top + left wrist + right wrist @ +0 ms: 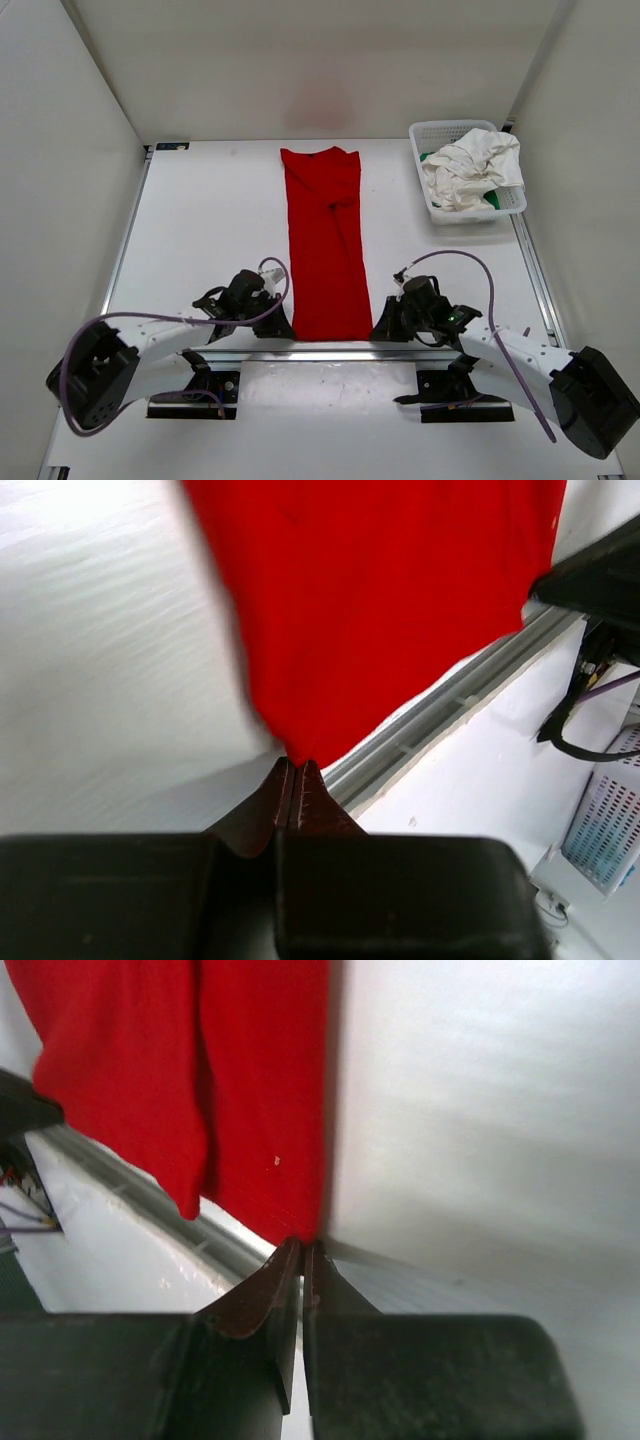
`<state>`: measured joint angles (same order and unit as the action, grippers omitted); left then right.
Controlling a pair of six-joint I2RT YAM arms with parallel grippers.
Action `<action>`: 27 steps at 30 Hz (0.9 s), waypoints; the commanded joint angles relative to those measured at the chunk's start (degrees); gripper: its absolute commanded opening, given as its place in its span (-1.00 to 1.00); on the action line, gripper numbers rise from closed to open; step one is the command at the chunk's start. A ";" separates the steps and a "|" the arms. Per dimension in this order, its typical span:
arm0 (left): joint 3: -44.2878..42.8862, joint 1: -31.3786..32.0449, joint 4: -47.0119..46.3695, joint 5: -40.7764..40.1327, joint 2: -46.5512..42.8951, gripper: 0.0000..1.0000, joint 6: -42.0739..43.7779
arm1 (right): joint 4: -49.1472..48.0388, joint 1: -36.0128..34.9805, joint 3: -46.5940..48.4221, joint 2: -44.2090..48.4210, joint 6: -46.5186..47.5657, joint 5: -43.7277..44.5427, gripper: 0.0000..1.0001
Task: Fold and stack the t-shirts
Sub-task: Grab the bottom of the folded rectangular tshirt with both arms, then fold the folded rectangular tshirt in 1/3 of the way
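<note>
The red t-shirt [325, 240] lies on the table as a long narrow strip running from the far middle to the near edge. My left gripper [283, 326] is shut on its near left corner [300, 750]. My right gripper [378, 326] is shut on its near right corner [300, 1230]. The white t-shirt [470, 165] lies crumpled in the white mesh basket [424, 135] at the far right. A bit of the green t-shirt [493, 200] shows under it.
A metal rail [330, 355] runs along the near table edge just in front of the shirt's hem; it also shows in the left wrist view [450, 700]. White walls enclose the table on the left, far and right sides.
</note>
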<state>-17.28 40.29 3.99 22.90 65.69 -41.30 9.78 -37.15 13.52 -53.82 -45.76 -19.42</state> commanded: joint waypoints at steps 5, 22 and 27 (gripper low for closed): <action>1.02 -3.45 20.69 -0.39 -17.06 -1.00 3.07 | 4.44 -11.89 3.42 1.35 -6.46 4.28 -0.99; -38.08 -20.07 7.79 -6.73 20.05 -1.00 8.08 | 0.32 22.20 49.11 -37.03 19.30 -6.77 -1.00; -47.30 -21.75 7.00 -8.99 31.14 -1.00 8.16 | 2.26 23.69 59.67 -50.65 20.01 -6.77 -1.00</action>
<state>-60.20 19.44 11.68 16.97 94.59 -34.06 11.60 -14.39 68.27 -100.99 -28.05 -25.36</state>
